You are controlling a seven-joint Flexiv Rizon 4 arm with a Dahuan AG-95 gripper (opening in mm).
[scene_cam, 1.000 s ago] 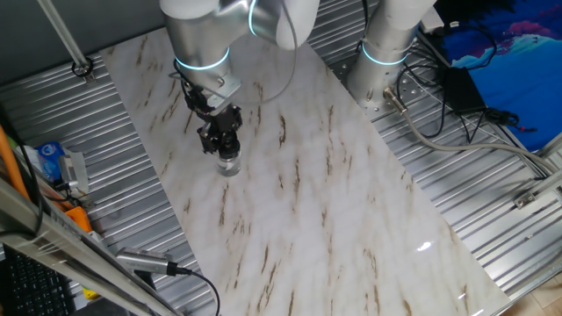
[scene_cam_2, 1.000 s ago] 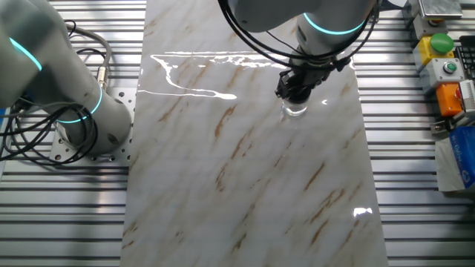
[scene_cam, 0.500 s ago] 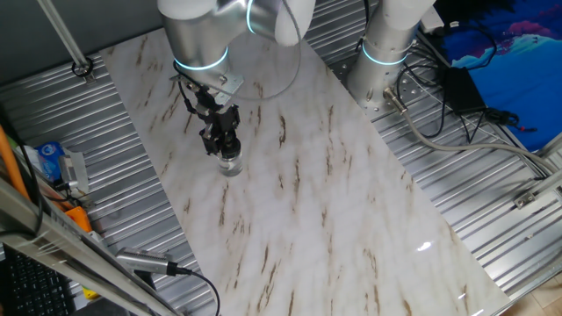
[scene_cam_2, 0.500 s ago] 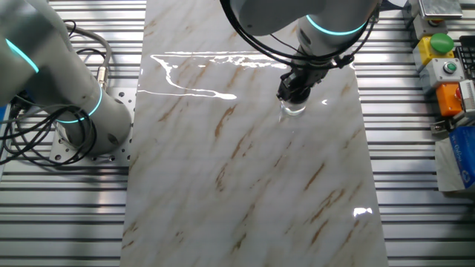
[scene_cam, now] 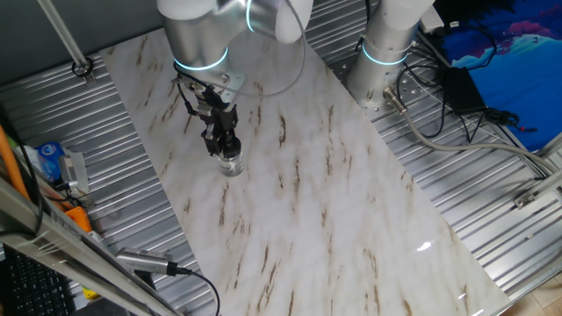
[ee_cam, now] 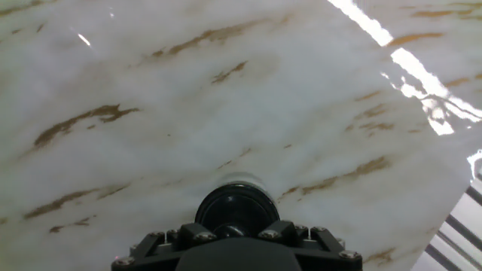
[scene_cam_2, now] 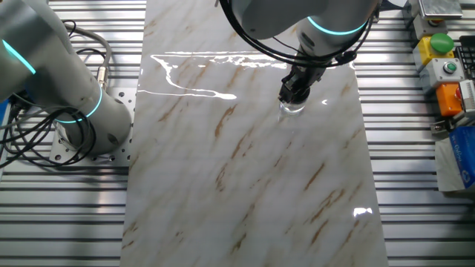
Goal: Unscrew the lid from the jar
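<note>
A small clear jar [scene_cam: 231,166] stands upright on the marble tabletop [scene_cam: 307,193], in its far left part. It also shows in the other fixed view [scene_cam_2: 295,110]. My gripper [scene_cam: 225,147] points straight down onto its top, and the lid shows beside its black fingers in both fixed views. In the hand view the round black lid [ee_cam: 235,205] sits between the two fingers [ee_cam: 197,234], with the jar's clear rim [ee_cam: 239,181] just past it. The gripper [ee_cam: 235,226] is shut on the lid.
A second robot base [scene_cam: 386,53] stands at the far right edge of the table; it also shows in the other fixed view [scene_cam_2: 82,111]. Cables lie on the ribbed metal surround [scene_cam: 457,123]. A button box [scene_cam_2: 441,52] and small items sit beside the table.
The gripper has turned about its vertical axis while staying on the jar's top. The jar has stayed in the same spot.
</note>
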